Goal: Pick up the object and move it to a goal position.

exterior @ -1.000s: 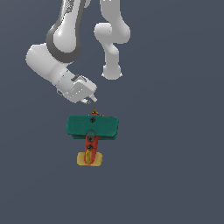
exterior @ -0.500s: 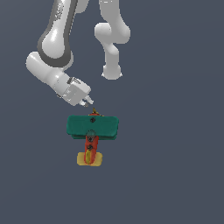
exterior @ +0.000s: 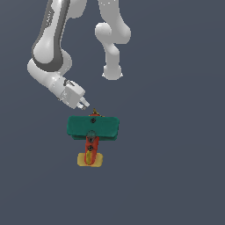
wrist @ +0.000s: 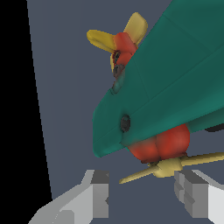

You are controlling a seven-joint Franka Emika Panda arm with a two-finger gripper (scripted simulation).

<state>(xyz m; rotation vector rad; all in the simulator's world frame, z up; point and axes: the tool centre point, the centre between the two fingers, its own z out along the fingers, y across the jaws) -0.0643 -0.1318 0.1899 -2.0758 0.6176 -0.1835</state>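
The object is a toy airplane point(exterior: 92, 127) with a wide teal-green wing, a red fuselage and a yellow tail, lying flat on the dark floor. In the exterior view my gripper point(exterior: 83, 104) hangs just behind its nose, slightly toward the exterior view's left, tilted toward it. In the wrist view the airplane point(wrist: 166, 92) fills most of the picture, its yellow propeller lying between my two grey fingers point(wrist: 98, 197). My gripper point(wrist: 142, 194) is open and nothing is held. The fingertips stay apart from the plane.
Only the plain dark grey floor point(exterior: 176, 176) surrounds the airplane. My white arm point(exterior: 50, 48) rises behind it at the exterior view's left, with another white arm link point(exterior: 112, 44) further back.
My gripper has shifted a little toward the exterior view's left and the arm's upper links have swung the same way. The airplane has not moved.
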